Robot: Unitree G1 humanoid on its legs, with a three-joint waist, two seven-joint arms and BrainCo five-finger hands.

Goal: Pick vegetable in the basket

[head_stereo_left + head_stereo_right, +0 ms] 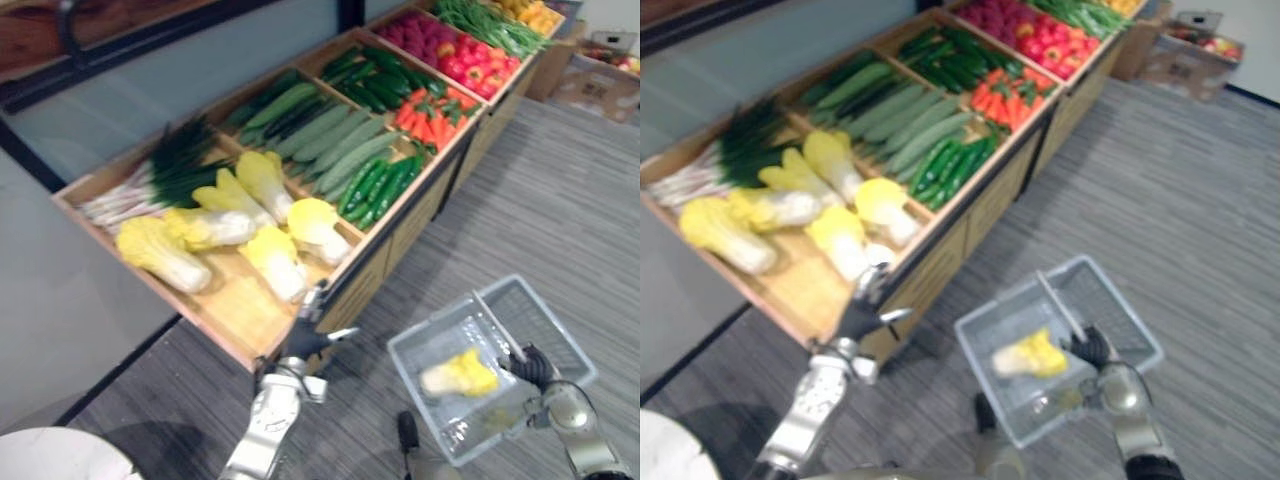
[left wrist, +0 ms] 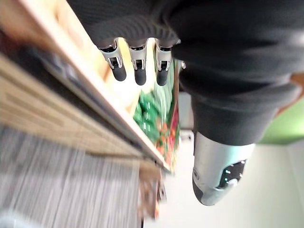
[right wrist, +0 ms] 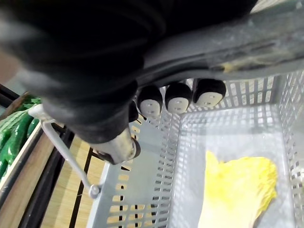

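Napa cabbage (image 1: 460, 375) lies inside the grey plastic basket (image 1: 550, 325), on its floor just below the right hand's fingers (image 3: 178, 99). Right hand (image 1: 530, 368) has its fingers clenched round the basket handle (image 3: 266, 33) and carries the basket above the striped floor, beside the wooden produce stand (image 1: 225, 300).

Left hand (image 1: 302, 338) is at the stand's front edge. Its fingers (image 2: 139, 76) are released and fairly straight, grasping nothing. Just beyond those fingertips is the nearest compartment with more napa cabbages (image 1: 250, 230). Scallions (image 1: 150, 180) sit further past them, with cucumbers (image 1: 330, 140) and carrots (image 1: 430, 120) well apart up the stand.

Step, as a judgement: one vegetable is in and the free hand is lined up for another pick, so this reads as the reach phase of a further pick.

Next move likely calls for:
- pushing the left fingers over the stand's rim
- closing them round the stem end of the closest cabbage
- swinging it across to the basket

The basket hangs off to the side of the left fingers, so the right hand may need to bring it nearer. Risk: the leafy end is loose and the cabbage could slip from a shallow grasp.
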